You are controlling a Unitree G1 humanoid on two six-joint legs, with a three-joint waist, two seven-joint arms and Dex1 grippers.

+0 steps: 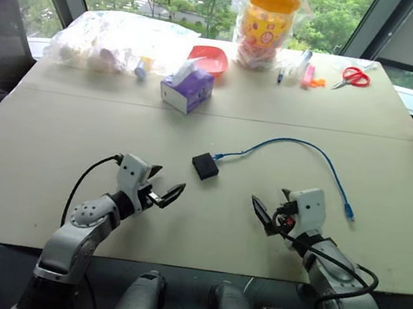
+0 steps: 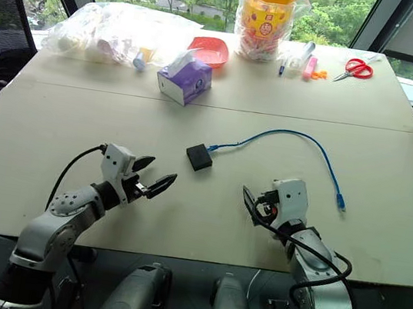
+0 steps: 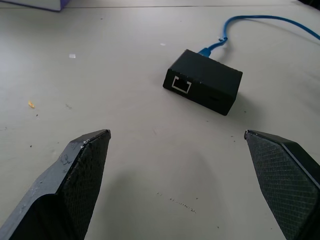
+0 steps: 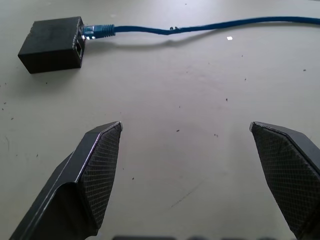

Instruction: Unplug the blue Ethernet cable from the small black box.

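Nothing is done yet: the blue Ethernet cable (image 4: 200,27) is plugged into the small black box (image 1: 205,166), at my 12 o'clock. My left gripper (image 1: 161,187) and right gripper (image 1: 270,207) both hang with jaws apart, holding nothing; reaching, grasping and pulling all remain.

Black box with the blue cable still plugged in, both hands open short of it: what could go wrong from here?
1. The box lies loose on the table; pulling the cable alone would likely drag it instead of freeing the plug.
2. Gripping the thin cord far from the plug may strain it without releasing it.
3. Left hand and right hand converge on one small target and could collide.
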